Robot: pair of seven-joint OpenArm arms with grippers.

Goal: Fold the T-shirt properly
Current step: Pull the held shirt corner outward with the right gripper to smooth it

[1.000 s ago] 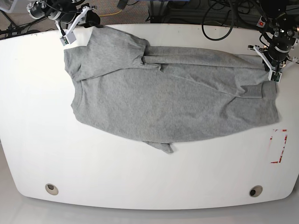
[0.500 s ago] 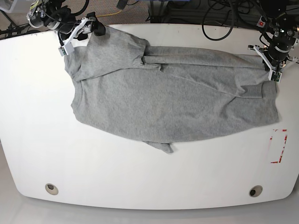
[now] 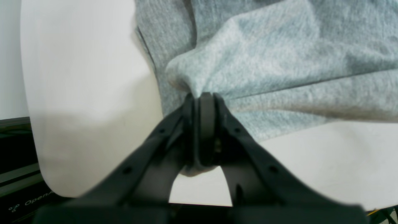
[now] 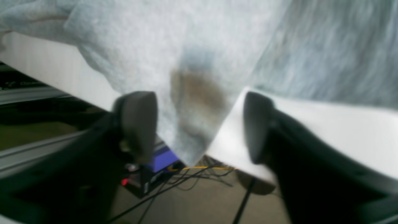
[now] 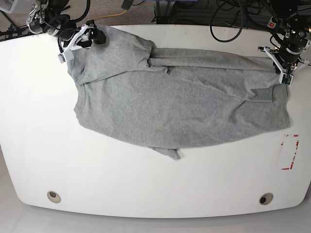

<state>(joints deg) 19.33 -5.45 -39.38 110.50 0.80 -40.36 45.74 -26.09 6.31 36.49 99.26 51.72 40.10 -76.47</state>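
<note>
The heather-grey T-shirt [image 5: 180, 107] lies spread over the white table [image 5: 146, 184], back side up, with a sleeve folded in along its far side. My left gripper [image 5: 283, 83] is at the shirt's right end. In the left wrist view this left gripper [image 3: 202, 98] is shut, and a bunched fold of the T-shirt [image 3: 279, 56] is pinched between its black fingers. At the far left corner my right gripper [image 5: 96, 35] stands open. In the right wrist view a hanging corner of the T-shirt [image 4: 186, 46] drops over the table edge between that right gripper's [image 4: 199, 124] spread fingers.
A red-outlined rectangle [image 5: 290, 152] is marked near the table's right edge. Two round holes [image 5: 54, 196] [image 5: 266, 198] sit near the front edge. Cables and equipment crowd the floor behind the table's far edge [image 4: 311, 112].
My right gripper has opened, turned and shifted slightly at the shirt's far left corner. The left gripper has kept its hold and has not moved.
</note>
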